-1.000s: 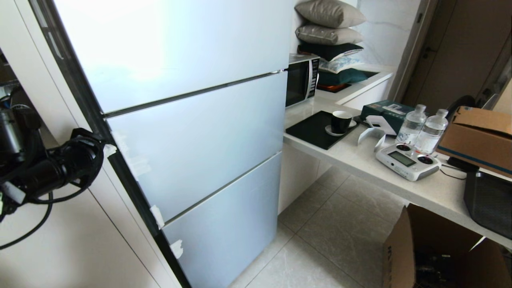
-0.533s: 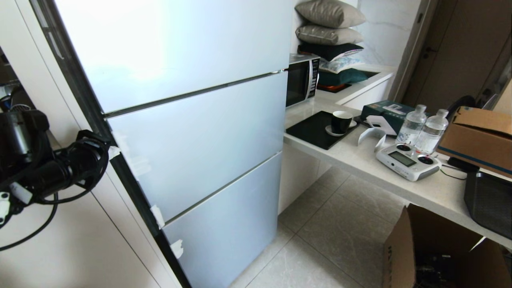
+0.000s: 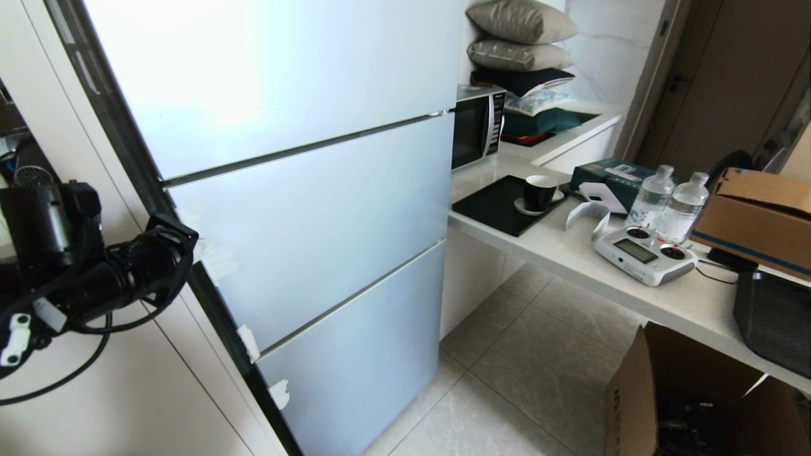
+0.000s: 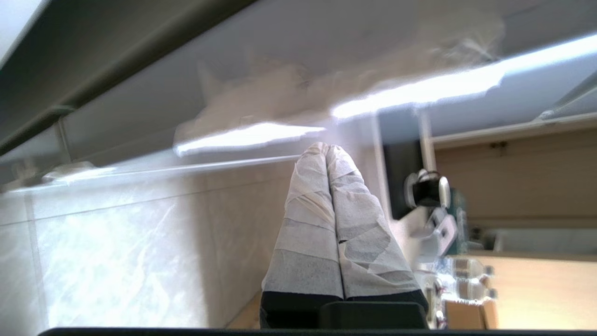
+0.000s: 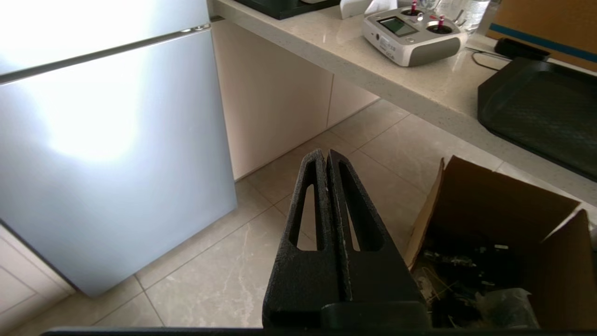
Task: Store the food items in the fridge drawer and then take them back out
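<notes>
The tall pale-blue glossy fridge (image 3: pixel 298 209) stands with all three of its door panels closed, so neither the clear plastic fridge drawer nor the two small round fruits can be seen in any view. The left arm reaches in from the left of the head view at the level of the middle panel, its black wrist housing (image 3: pixel 146 266) just beside the fridge's dark left edge. In the left wrist view the left claw (image 4: pixel 326 151) has its two white-taped fingers (image 4: pixel 308 224) pressed flat together, clenched on nothing, with the tips close to the fridge surface near a ragged patch of white tape (image 4: pixel 280 93); whether they touch it cannot be told. More white tape scraps (image 3: pixel 248 342) stick to the left edge of the fridge lower down. The right claw (image 5: pixel 326 156) shows only in its own wrist view: its black slotted fingers (image 5: pixel 310 210) are clenched together and empty, hanging above the beige tiled floor (image 5: pixel 224 280) beside an open brown cardboard box (image 5: pixel 489 224). To the right of the fridge, the white stone bench (image 3: pixel 633 285) carries a black tray (image 3: pixel 494 206) with a black cup (image 3: pixel 540 192) on a saucer, two clear water bottles (image 3: pixel 671 202), a grey radio controller (image 3: pixel 643 253) and a silver microwave (image 3: pixel 478 126), with stacked cushions (image 3: pixel 523 38) above it.
</notes>
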